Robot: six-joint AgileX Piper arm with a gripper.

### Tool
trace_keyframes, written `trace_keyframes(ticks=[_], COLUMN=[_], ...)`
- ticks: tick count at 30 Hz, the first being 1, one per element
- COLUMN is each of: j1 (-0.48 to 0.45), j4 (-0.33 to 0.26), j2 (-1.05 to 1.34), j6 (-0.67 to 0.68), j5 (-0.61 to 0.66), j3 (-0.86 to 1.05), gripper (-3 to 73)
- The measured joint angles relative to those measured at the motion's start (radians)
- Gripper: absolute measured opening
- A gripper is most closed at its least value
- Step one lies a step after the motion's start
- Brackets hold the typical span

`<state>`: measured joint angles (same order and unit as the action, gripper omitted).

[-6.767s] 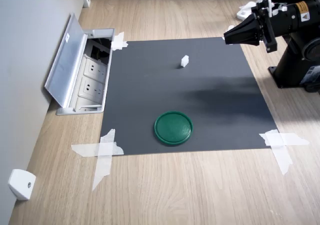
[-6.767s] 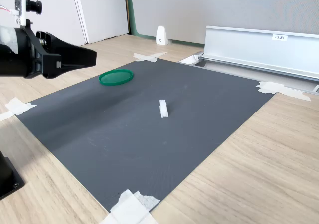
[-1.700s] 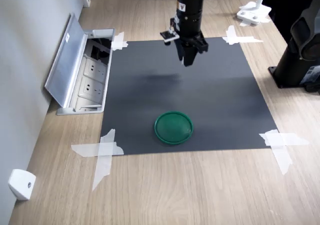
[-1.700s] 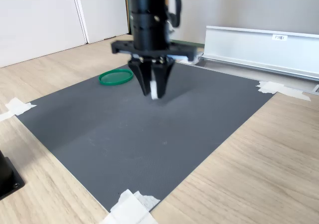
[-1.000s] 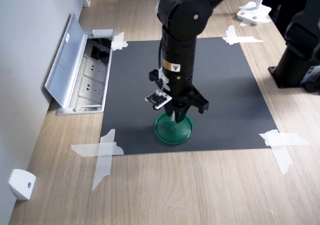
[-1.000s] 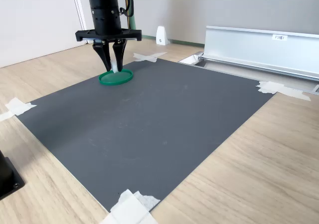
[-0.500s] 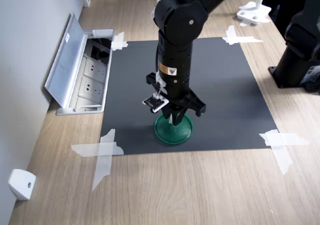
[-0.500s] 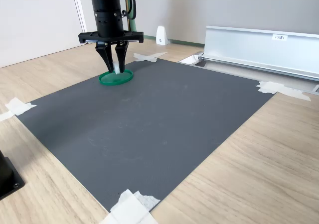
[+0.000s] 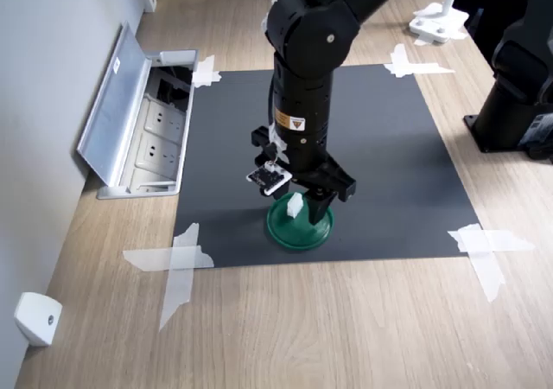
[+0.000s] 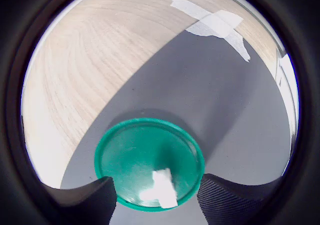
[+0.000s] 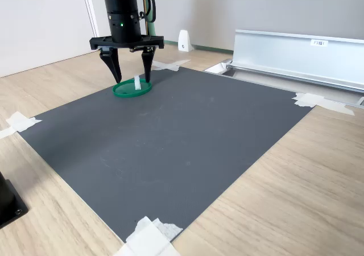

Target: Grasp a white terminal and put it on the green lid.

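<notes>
Release step, by the look of it: claw (image 11: 130, 74) spread apart directly over the green lid (image 11: 125, 90), clamped on nothing. White terminal (image 11: 137, 83) standing on the lid between the fingers, touching neither. Next, lift straight up without knocking the block over.

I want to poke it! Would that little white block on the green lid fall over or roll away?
The white terminal probably tips easily: it stands tall and narrow on the green lid. It likely won't roll, since it looks blocky, not round. It seems stiff, light plastic, so a nudge may slide it, though the lid's raised rim might stop it.
</notes>
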<state>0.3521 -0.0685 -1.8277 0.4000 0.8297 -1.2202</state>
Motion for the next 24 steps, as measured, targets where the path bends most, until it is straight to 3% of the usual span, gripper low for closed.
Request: trace_keyframes(ticks=[5, 10, 18, 24], j1=[-0.018, -0.030, -0.130, -0.255], j4=[0.042, 0.058, 0.010, 0.023], j2=[0.048, 0.138, 0.275, 0.470], j6=[-0.029, -0.053, -0.069, -0.146], j5=[-0.006, -0.030, -0.054, -0.199], j3=[0.000, 0.000, 0.022, 0.116], gripper=[68.1, 59.3, 28.2, 9.1])
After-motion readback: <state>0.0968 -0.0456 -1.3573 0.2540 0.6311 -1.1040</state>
